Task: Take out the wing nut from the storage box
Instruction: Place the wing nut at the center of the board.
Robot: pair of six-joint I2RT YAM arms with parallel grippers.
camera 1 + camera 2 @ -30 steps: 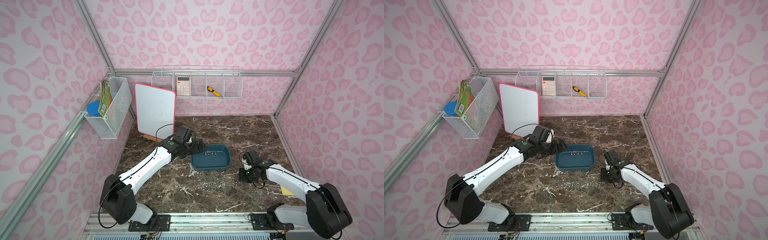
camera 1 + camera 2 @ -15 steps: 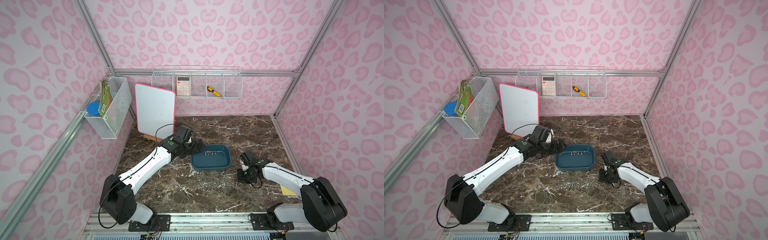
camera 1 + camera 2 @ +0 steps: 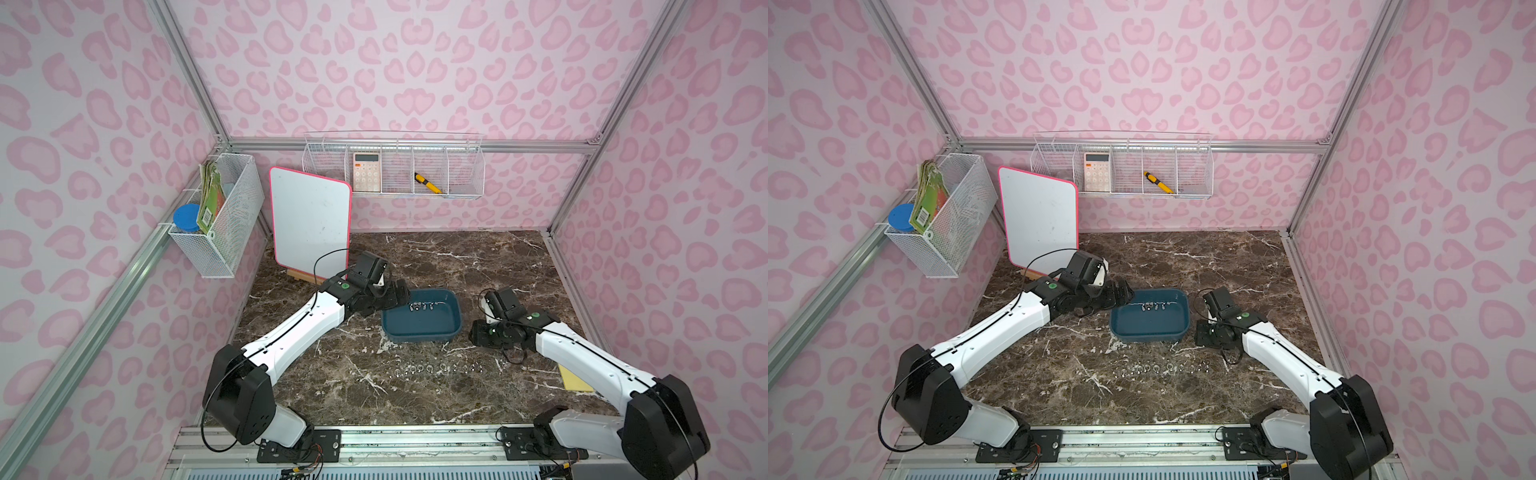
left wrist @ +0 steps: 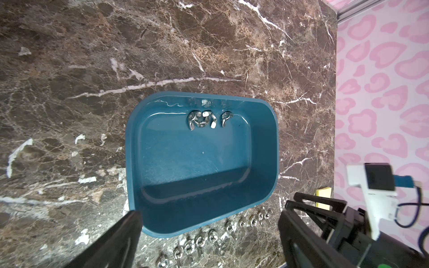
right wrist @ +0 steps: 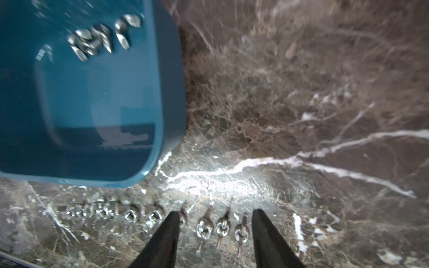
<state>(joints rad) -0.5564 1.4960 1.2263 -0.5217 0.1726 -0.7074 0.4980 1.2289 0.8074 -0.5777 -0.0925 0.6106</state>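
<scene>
Wing nuts [image 5: 222, 228], three of a row lying on the marble tabletop [image 5: 301, 104], show between the spread, empty fingers of the right gripper [image 5: 215, 211], which hangs low beside the right end of the storage box [image 5: 167, 92]. At the box's left end the left gripper [image 4: 210, 208] hovers with its fingers wide apart, holding nothing. Inside the box a cluster of wing nuts [image 4: 204, 119] rests against the far wall. In both top views the box sits mid-table between the arms, with the row just in front of it.
</scene>
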